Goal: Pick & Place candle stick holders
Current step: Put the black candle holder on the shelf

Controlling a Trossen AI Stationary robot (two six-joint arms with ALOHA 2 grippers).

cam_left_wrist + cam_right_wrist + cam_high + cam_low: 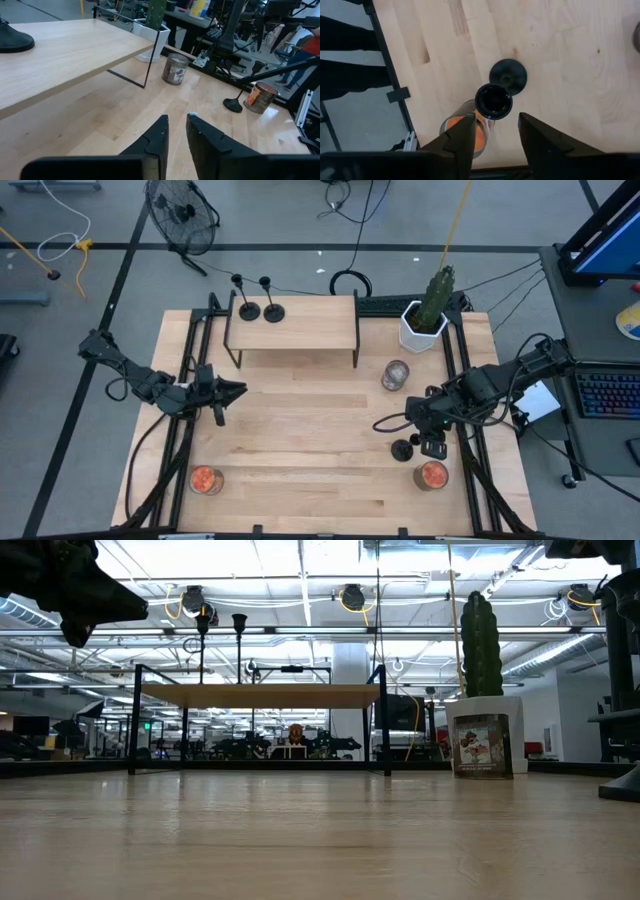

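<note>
The right gripper [495, 132] hangs directly above one candle stick holder [495, 100] standing on the tabletop [300, 440], fingers apart, unclamped. Two holders [260, 308] are already shelved. The left gripper [176, 131] is slightly parted, empty.

We see a wooden table [300, 430] with a small raised shelf [295, 322] at its far edge. Beside the shelf stands a cactus [438, 290] in a white pot [420, 330], and a glass jar [395, 375] sits just in front of that pot. We count 2 orange candle jars near the front edge, 1 left [205, 480], 1 right [432, 475]. A fan [180, 215] stands on the floor beyond the table.
</note>
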